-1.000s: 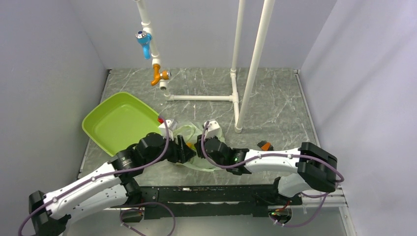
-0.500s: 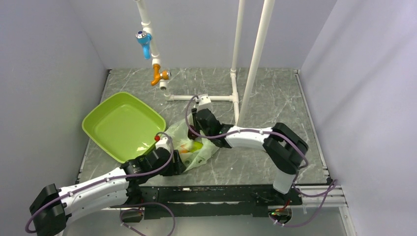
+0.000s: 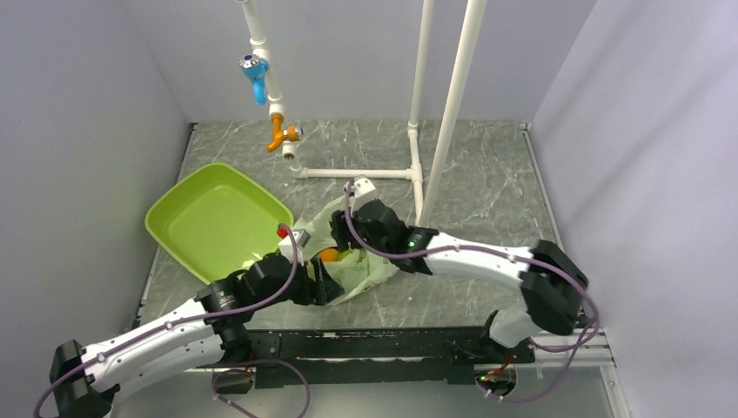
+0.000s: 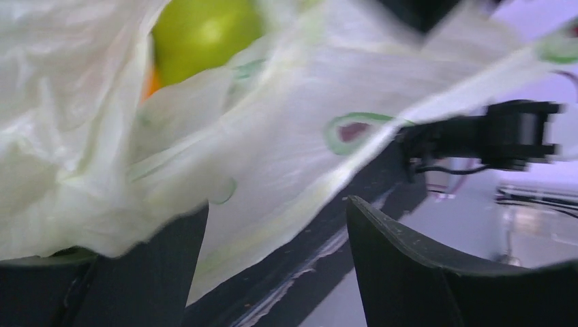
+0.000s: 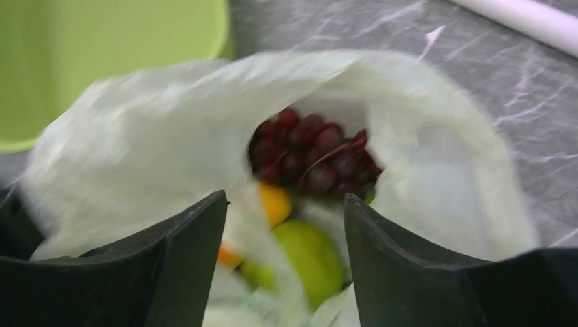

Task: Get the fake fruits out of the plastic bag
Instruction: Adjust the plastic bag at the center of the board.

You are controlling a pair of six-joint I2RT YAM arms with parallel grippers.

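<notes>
The plastic bag (image 3: 367,272) lies crumpled just right of the tray's near corner, with an orange piece (image 3: 328,254) showing at its mouth. My right gripper (image 3: 355,251) is open and points down into the bag's mouth. In the right wrist view the bag (image 5: 136,143) gapes open. Inside are the grape bunch (image 5: 310,157), the orange piece (image 5: 276,203) and the green pear (image 5: 315,257), all between and beyond my fingers (image 5: 170,266). My left gripper (image 3: 325,282) is open at the bag's near left side. In the left wrist view the bag (image 4: 272,136) drapes over one finger (image 4: 157,272), with the pear (image 4: 204,27) above.
The rigid lime-green tray (image 3: 209,218) sits to the left of the bag and also shows in the right wrist view (image 5: 102,54). A white pipe frame (image 3: 418,165) with an orange and blue tap (image 3: 283,132) stands behind. The table's near edge rail (image 3: 383,335) is close below the bag.
The right arm has swung its elbow out to the right and brought its gripper nearer, over the bag's mouth. The left gripper has moved up and right to the bag's edge.
</notes>
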